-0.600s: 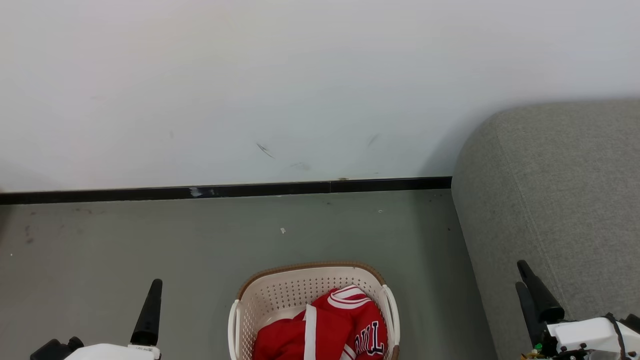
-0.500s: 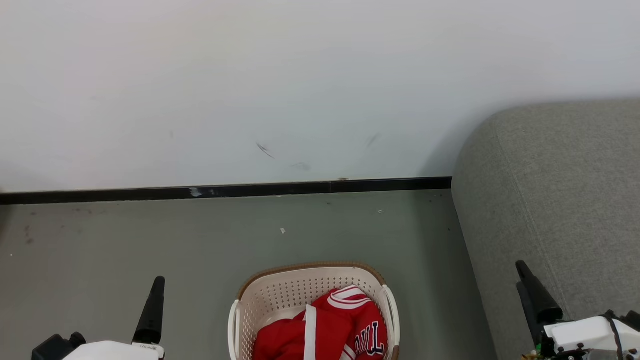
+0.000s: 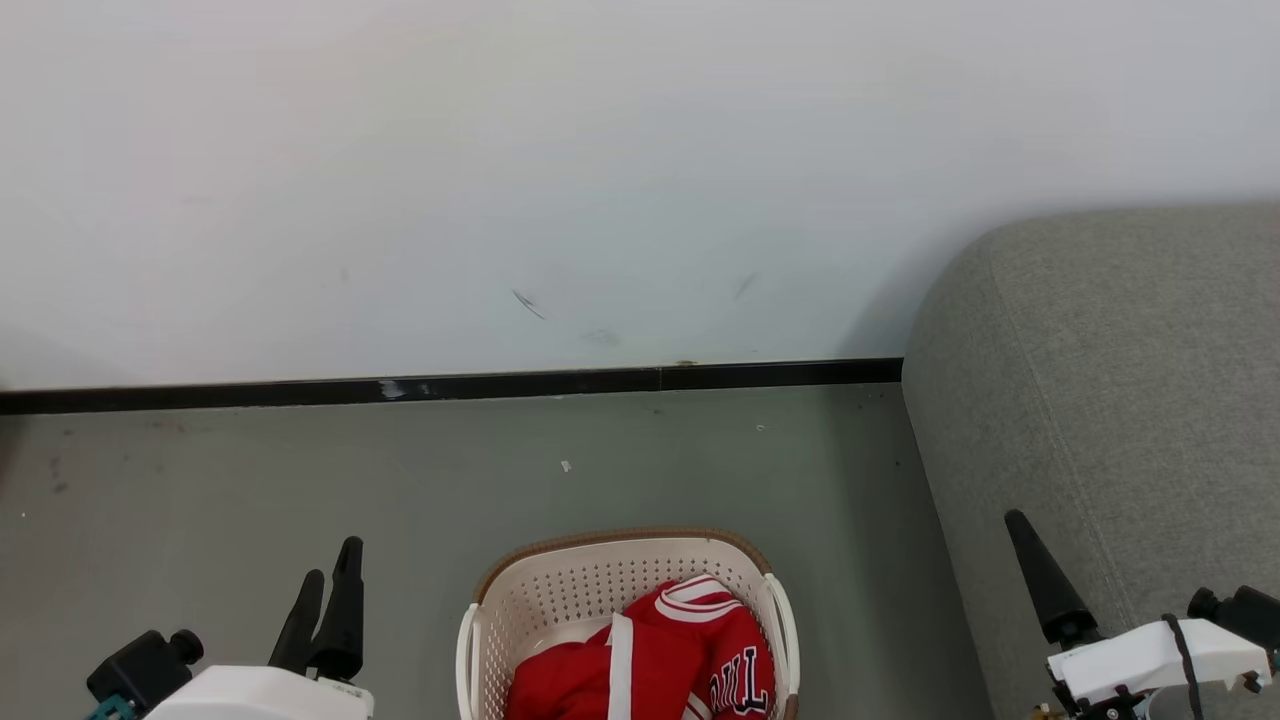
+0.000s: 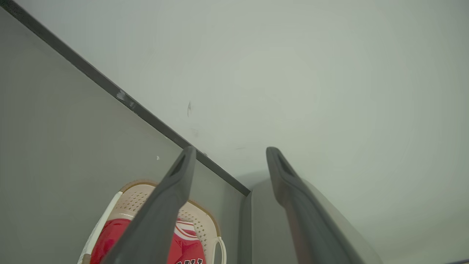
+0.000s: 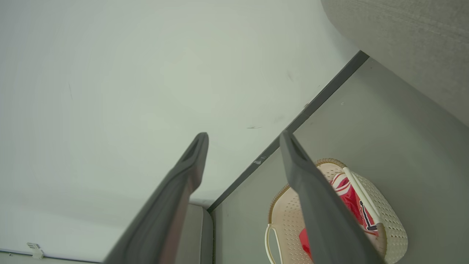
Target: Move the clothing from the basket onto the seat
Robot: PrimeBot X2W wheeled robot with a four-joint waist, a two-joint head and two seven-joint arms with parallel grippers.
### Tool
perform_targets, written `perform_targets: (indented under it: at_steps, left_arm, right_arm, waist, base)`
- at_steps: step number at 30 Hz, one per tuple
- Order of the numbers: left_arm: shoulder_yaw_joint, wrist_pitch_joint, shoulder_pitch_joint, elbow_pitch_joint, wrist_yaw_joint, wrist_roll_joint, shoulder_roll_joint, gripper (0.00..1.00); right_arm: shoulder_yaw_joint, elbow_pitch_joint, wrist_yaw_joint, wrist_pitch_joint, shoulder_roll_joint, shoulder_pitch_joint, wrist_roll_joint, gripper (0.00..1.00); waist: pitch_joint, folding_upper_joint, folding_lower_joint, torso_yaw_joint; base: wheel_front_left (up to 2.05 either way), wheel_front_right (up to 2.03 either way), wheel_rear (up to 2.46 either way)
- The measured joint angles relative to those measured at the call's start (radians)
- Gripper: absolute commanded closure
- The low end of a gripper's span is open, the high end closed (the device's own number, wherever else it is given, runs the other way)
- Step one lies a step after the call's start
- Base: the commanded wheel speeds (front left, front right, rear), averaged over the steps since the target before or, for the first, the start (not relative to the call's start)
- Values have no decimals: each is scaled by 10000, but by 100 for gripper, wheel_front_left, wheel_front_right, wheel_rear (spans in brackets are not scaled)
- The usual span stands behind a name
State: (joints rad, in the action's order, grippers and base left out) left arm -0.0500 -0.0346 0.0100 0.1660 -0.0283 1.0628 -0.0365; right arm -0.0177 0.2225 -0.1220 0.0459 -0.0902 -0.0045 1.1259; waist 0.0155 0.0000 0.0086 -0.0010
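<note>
The left pincer [image 4: 231, 150] hangs empty over the grey floor [image 3: 300, 480], its two dark fingers apart, to the left of the basket [image 3: 620, 535]. The right pincer [image 5: 243, 135] is also parted and empty. In the head view it sits in front of the sofa [image 3: 1120, 400].

The cream basket stands on the floor between the two pincers, with a strip of bare floor between it and the sofa's side. It is well apart from the black baseboard [image 3: 500, 383] at the foot of the white wall [image 3: 600, 150]. Its near end is cut off in the head view, so its long axis cannot be told.

The red clothing [image 3: 650, 660] lies bunched inside, toward the basket's right wall. A white-striped edge points toward the baseboard. Dark navy letters [image 3: 742, 685] with white edges run sideways. Only "UL" can be read.
</note>
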Motion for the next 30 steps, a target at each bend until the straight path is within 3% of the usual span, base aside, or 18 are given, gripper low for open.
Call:
perform_targets:
  at_steps: [16,30]
  left_arm:
    - [-832,-594,-36,-324,694,-3246,-251,0]
    - [-1283,-1051,-238,-403,1260,-5177,-242,0]
  right_arm:
    - [-619,-144,0,608,-90,29,-3634,0]
    - [-650,-153,-10,1014,67,263,-5983,0]
  waist:
    - [-40,0,-63,-55]
    - [-106,0,-77,-110]
  base:
    - [0,0,0]
    - [0,0,0]
